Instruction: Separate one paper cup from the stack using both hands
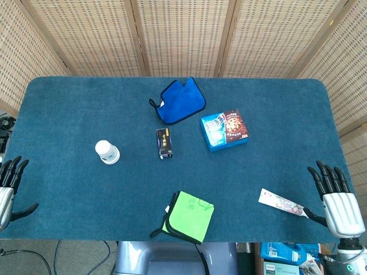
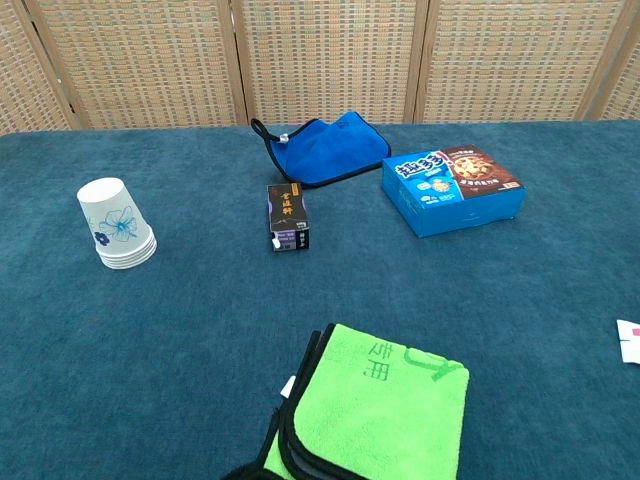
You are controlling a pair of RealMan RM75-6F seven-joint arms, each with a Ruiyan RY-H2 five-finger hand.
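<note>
- Left hand (image 1: 7, 186): seen at the counter's left edge in head view, partly cut off by the frame; fingers are spread and pointed up-frame, thumb stuck out to the side, nothing held. It's not shown in chest view.
- Right hand (image 1: 335, 197): seen at the counter's right edge in head view; fingers are spread, nothing gripped. Its thumb tip meets the end of a flat printed packet (image 1: 280, 202) in the image; whether there's contact can't be told.
- Paper cup stack (image 1: 106, 152): set upside down on the counter's (image 1: 69, 114) left half, well apart from both hands. In chest view the stack (image 2: 116, 224) is shown w/ a blue flower print and several rims nested at the bottom; exact count is hard to make out.
- Small dark box (image 2: 287, 217): placed near centre; label text too small to read.
- Blue cloth (image 2: 320, 150): lies behind the dark box, twd the far edge.
- Blue/brown snack box (image 2: 452, 189): lies right of the cloth.
- Green cloth w/ black trim (image 2: 375, 415): folded at the near edge, cut off by the bottom of chest view.
- Packet in chest view: only a corner (image 2: 628, 340) is caught at the right edge; rest is cut off.
</note>
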